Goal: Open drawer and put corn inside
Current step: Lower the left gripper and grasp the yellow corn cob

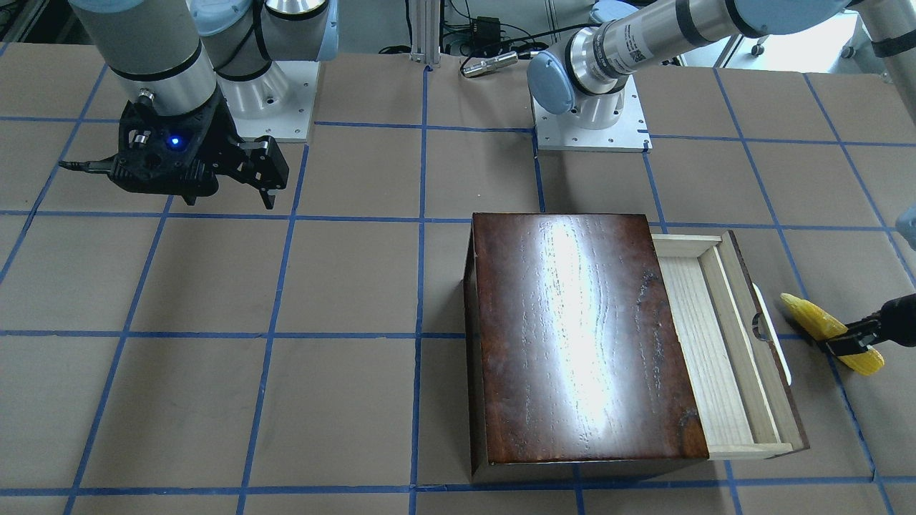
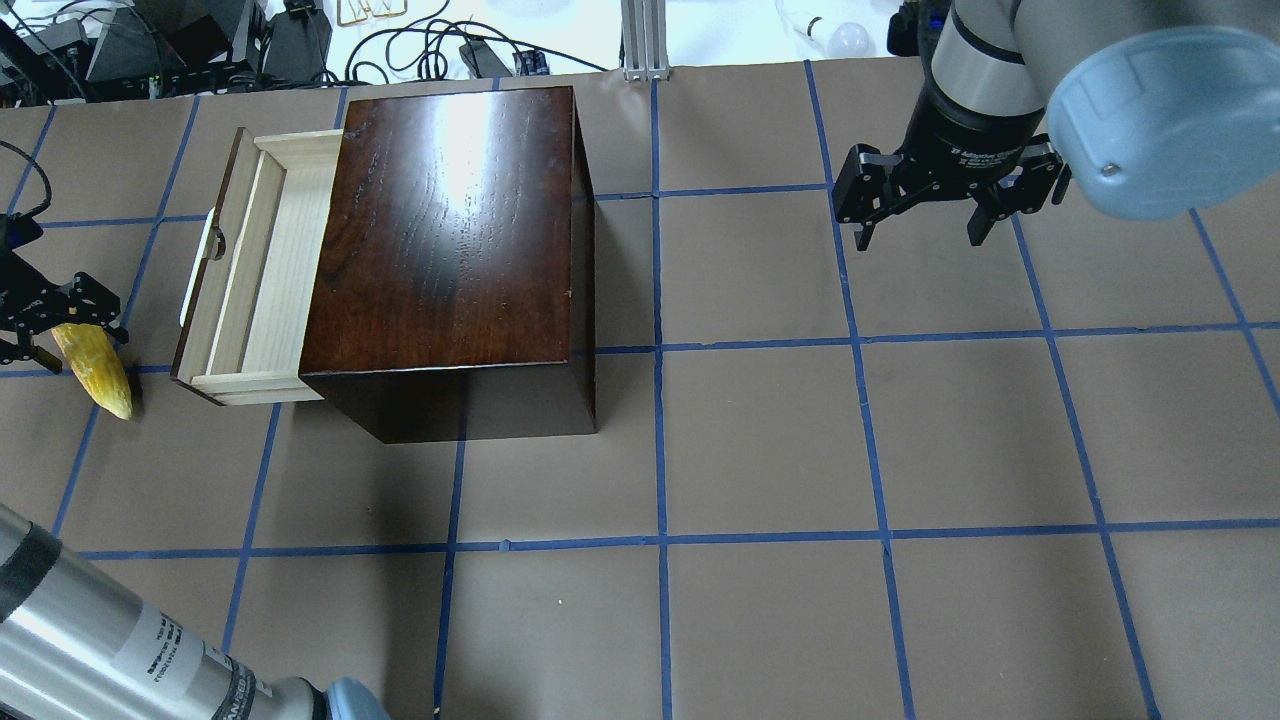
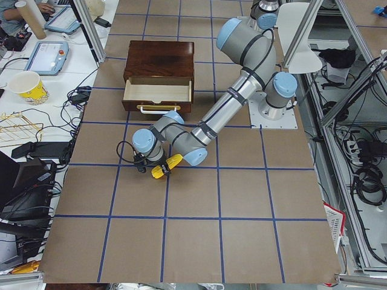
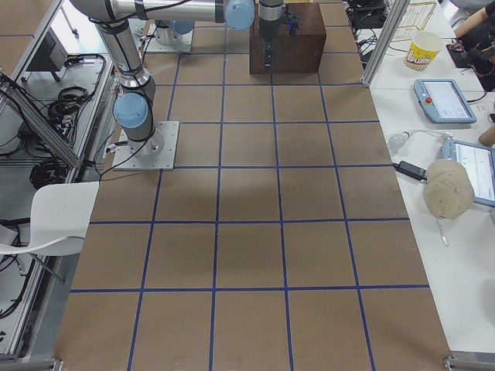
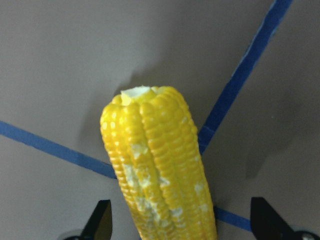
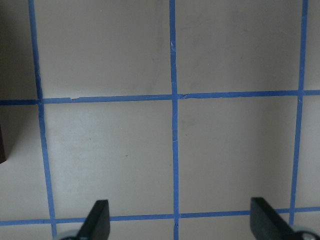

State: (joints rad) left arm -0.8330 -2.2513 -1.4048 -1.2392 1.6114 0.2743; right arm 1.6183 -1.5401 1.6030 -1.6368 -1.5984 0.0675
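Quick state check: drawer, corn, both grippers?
drawer: pulled open, tray empty
corn: outside the drawer, beyond its front panel, not clamped
left gripper: open, fingers straddling the corn
right gripper: open, empty, well away from the box

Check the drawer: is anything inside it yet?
The pulled-out part of the drawer shows only bare pale wood, nothing in it. Its rear section sits under the box top, so that part is hidden. The corn is outside, past the handle.
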